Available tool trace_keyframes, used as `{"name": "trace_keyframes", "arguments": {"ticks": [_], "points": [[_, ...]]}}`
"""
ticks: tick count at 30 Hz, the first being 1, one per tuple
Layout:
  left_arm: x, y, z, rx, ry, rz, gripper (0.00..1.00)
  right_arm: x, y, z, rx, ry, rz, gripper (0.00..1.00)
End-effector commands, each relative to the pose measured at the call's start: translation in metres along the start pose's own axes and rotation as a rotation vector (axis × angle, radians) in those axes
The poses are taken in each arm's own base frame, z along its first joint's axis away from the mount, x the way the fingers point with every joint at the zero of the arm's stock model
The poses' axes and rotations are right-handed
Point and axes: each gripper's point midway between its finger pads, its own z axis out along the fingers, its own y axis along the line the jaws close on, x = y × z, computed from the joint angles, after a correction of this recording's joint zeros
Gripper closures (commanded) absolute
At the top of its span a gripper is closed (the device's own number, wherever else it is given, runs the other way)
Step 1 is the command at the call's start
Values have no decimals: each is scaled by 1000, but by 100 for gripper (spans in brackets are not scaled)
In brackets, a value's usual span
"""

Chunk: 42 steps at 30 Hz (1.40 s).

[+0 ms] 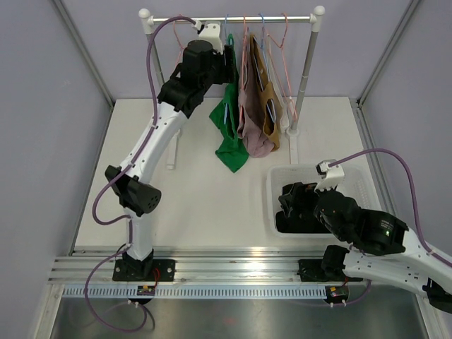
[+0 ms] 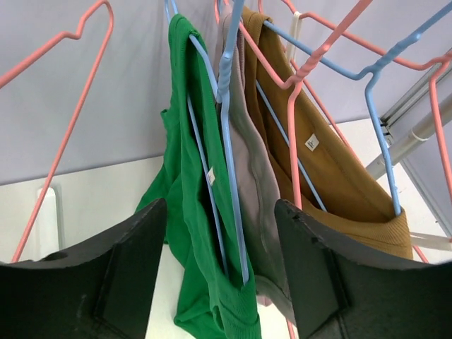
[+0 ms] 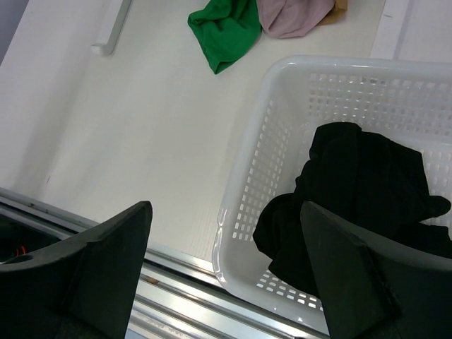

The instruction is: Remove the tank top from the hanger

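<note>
A green tank top hangs on a blue hanger at the left end of the clothes on the rack; its lower end rests on the table. In the left wrist view the green top sits straight ahead between my fingers, apart from them. My left gripper is raised to the rail, open and empty. A mauve top and a brown top hang to its right. My right gripper is open and empty above the basket's near left corner.
A white basket at the front right holds a black garment. The rack's rail and right post stand at the back. Empty pink hangers hang left and right of the clothes.
</note>
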Motion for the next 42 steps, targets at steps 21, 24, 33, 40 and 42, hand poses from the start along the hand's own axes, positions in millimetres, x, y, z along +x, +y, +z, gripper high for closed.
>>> {"name": "trace_keyframes", "arguments": {"ticks": [21,24,33,40,42], "points": [[-46,6,0,10,-144,35,74,5,26,13,-78,29,-39,8],[-50,7,-2,9,-153,38,74,7,28,14,-83,38,-46,8],[-48,4,2,26,-150,32,85,9,28,15,-85,46,-53,8],[-29,9,17,15,-103,36,78,10,30,14,-103,48,-49,8],[-25,10,19,11,-94,37,83,9,30,13,-104,44,-48,8]]}}
